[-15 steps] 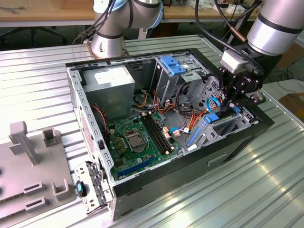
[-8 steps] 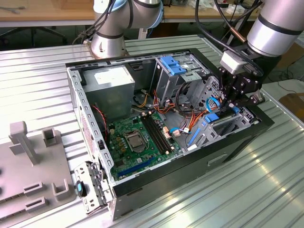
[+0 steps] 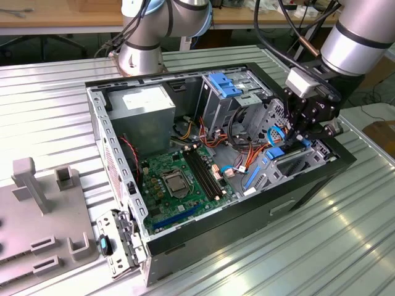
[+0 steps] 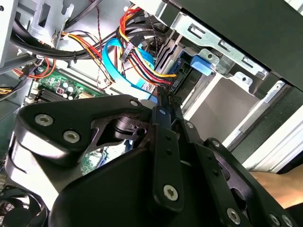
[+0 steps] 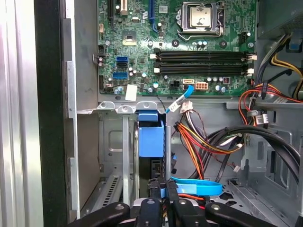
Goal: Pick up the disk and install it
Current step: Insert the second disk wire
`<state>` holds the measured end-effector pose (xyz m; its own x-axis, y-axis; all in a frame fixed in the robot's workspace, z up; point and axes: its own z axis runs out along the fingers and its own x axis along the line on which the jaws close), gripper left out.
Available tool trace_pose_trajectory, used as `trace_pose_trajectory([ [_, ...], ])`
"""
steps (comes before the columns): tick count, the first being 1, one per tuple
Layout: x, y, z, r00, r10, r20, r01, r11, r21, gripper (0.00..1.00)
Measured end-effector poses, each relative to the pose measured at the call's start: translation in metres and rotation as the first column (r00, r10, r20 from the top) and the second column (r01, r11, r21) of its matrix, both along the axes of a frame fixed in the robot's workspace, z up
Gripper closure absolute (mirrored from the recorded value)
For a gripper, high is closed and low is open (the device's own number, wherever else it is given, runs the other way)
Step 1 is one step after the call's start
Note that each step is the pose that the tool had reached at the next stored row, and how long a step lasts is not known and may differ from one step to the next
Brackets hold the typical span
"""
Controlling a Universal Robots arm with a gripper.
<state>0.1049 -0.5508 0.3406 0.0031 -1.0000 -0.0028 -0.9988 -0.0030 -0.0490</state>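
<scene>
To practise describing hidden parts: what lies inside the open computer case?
Inside the computer case you can see a green circuit board, a grey power box, coloured wires and the gripper. The disk it reaches toward is mostly covered.

Robotics lab: ribbed metal bench point(image 3: 55, 98), open computer case point(image 3: 308, 179), fixture point(image 3: 43, 228).

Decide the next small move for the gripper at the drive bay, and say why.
Probably a short, straight push deeper into the grey metal drive bay: the dark hard drive with blue plastic rails stands on edge in that bay, the gripper is at its outer end, and it seems not fully seated.
</scene>
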Motion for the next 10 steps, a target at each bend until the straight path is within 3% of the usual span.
trace_pose_trajectory([
  [5,0.0001,-0.0033,-0.0074,1.0000,0.000,0.0000,0.000,1.0000,0.0053,0.84],
  [10,0.0001,-0.0059,-0.0050,1.0000,0.000,-0.0004,0.000,1.0000,-0.0007,0.84],
])
